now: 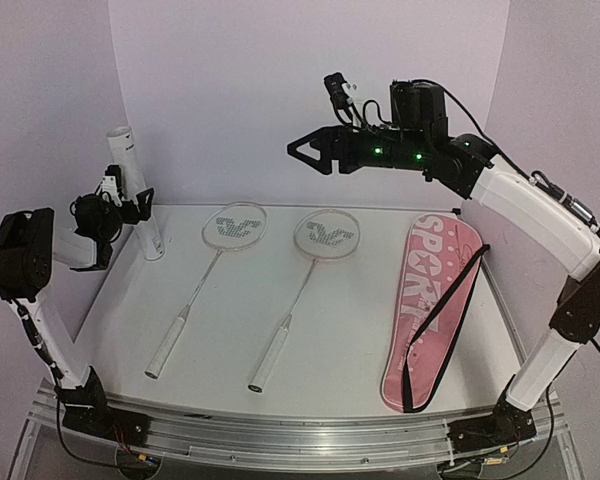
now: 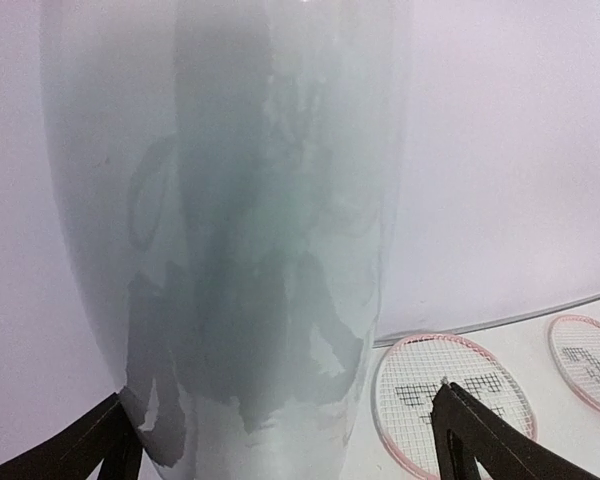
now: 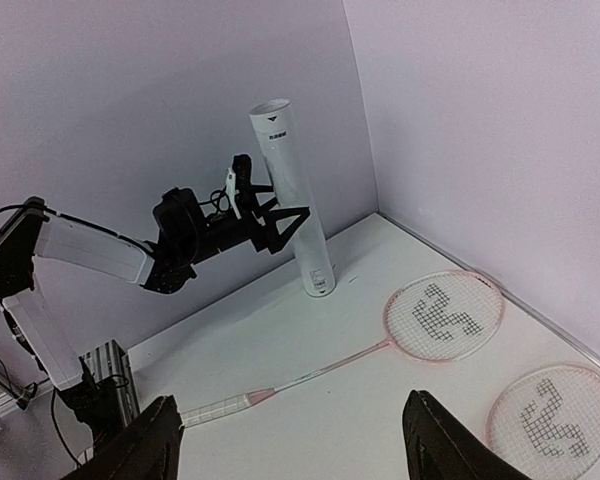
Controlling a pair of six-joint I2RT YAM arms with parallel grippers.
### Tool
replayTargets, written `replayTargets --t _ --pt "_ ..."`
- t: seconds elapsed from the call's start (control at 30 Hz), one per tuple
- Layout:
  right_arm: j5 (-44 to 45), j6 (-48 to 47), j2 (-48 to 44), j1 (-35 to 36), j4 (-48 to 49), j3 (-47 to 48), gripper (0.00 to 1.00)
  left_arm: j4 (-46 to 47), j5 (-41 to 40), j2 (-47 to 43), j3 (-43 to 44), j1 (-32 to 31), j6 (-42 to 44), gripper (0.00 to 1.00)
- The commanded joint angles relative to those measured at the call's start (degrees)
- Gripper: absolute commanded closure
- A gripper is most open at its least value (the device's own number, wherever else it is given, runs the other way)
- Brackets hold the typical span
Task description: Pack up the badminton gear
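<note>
On white table [image 1: 350,330], pale walls [image 1: 280,100] around: two rackets [image 1: 233,228] [image 1: 326,234], pink bag [image 1: 430,310].

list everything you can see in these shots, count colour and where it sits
rackets: two, pale pink-rimmed heads with dark logos, white handles, lying flat side by side mid-table, heads toward the far wall
tube: one, white, standing tilted in the far left corner
bag: one, pink with white SPORT lettering and a black strap, lying flat on the right side of the table
table: one, white, under everything
left gripper: one, black, open, fingers either side of the tube
right gripper: one, black, open and empty, raised above the far side of the table
</note>
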Motion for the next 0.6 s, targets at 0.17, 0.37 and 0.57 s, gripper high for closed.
replayTargets --t 0.17,0.37,0.57 --pt "0.1 1.08 -3.39 -0.19 1.65 0.12 0.27 -3.75 0.14 -6.94 -2.36 0.42 1.22 0.0" --pt "12.29 8.23 -4.23 -2.39 -0.94 -5.6 0.26 -14.15 2.93 -17.04 -7.21 0.42 1.85 0.0" --pt "23.27 22.18 -4.47 -8.54 -15.87 -11.68 0.27 -26.04 2.41 -28.26 -11.96 0.2 -1.56 0.0"
